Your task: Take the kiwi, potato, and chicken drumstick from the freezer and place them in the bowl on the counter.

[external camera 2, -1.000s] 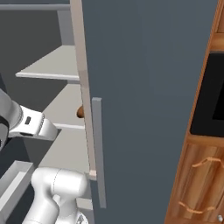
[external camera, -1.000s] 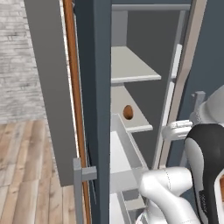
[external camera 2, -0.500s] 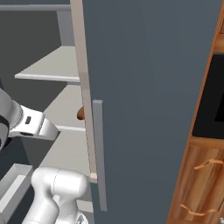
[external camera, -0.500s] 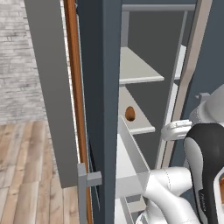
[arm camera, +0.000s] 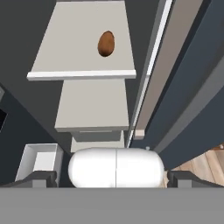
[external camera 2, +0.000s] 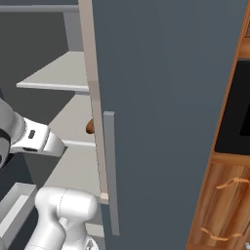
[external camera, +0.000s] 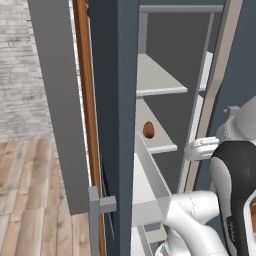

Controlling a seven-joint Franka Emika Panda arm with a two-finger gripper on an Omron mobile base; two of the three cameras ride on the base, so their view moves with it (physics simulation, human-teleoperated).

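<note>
Hand view: my gripper (arm camera: 112, 178), jaws spread wide and empty, faces the open freezer (arm camera: 183, 87); the potato (arm camera: 106, 43) lies ahead on a shelf (arm camera: 78, 57), awaiting reach.

freezer (external camera: 125, 75): tall dark slate-grey cabinet, door open, pale grey shelves inside, one drawer pulled out.
potato (arm camera: 106, 43): brown oval, alone on a shelf, upright.

Brown potato (arm camera: 106, 43) on pale grey shelf (arm camera: 83, 48) (slate-grey freezer (external camera 2: 166, 97)).
</note>
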